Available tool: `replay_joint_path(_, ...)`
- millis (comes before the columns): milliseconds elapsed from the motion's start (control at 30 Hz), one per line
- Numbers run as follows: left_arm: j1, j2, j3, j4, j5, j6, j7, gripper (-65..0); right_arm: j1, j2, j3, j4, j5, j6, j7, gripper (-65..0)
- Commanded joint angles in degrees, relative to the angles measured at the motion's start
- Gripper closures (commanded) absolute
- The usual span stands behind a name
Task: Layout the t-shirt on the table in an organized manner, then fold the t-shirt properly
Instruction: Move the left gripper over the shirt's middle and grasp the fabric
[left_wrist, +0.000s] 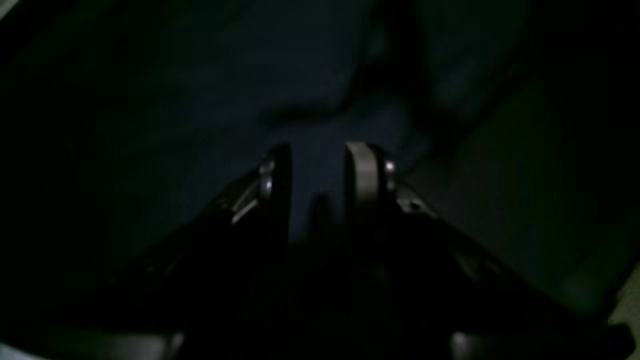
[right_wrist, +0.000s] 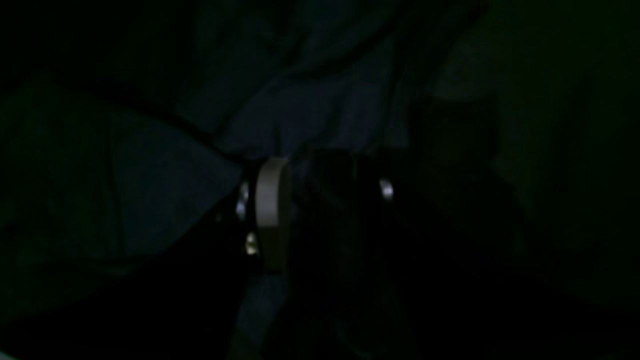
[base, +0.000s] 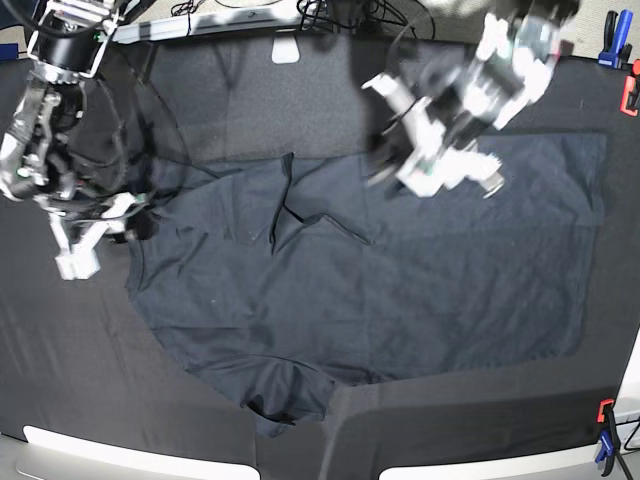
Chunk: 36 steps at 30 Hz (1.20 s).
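Progress: layout stage, partly done. Large dark slate-blue short-sleeved cotton t-shirt (base: 400, 290) lies spread over mid tabletop (base: 250, 110), which is a wide flat surface under black creased cloth. Shirt body mostly flat toward the edge carrying the clamps; a raised crease runs across the shirt's middle, one sleeve is bunched at the shirt's near edge, and cloth is gathered at the shirt's opposite end. No fold made yet, judging by the single spread layer. Left to do: smooth creases, square sleeves, then fold.

Right gripper (base: 130, 222) sits at the shirt's gathered end. Its wrist view is very dark; jaws appear part-open w/ shirt cloth at the tips, but a grip can't be confirmed. Left gripper (left_wrist: 320, 165) hovers over the shirt's far edge, blurred in base view; jaws stand part-open w/ a visible gap, cloth behind, nothing clearly pinched.

Surface/room: red and blue clamps (base: 617, 40) at the tabletop edge beyond the shirt, pale rim (base: 80, 442) nearest the camera, cables (base: 340, 12) past the far edge.
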Motion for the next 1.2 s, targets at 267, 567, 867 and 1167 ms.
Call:
replay_joint_path(267,-6.23,10.51,-0.04,0.20,-10.29,-5.77,11.02,-15.9,0.92,2.23,2.60,1.75,5.33,0.10,-2.75,-21.6)
replay_joint_path(567,-13.92,16.63,-0.07,-17.03,-18.60,-5.79,17.55,-15.9,0.61,2.16,2.60,1.75,5.62,0.10,-4.50,-21.6)
replay_joint_path(867,-19.67,19.50,-0.07,-26.47,-20.74,-5.95,18.16,-15.9,0.61,2.19,2.60,1.75,5.62,0.10,-4.50,-21.6)
replay_joint_path(1167,-22.10,19.65,-0.15,-32.26,-20.70,-5.90,16.00,-15.9,0.61,2.19,2.60,1.75,5.62,0.10,-4.50,-21.6)
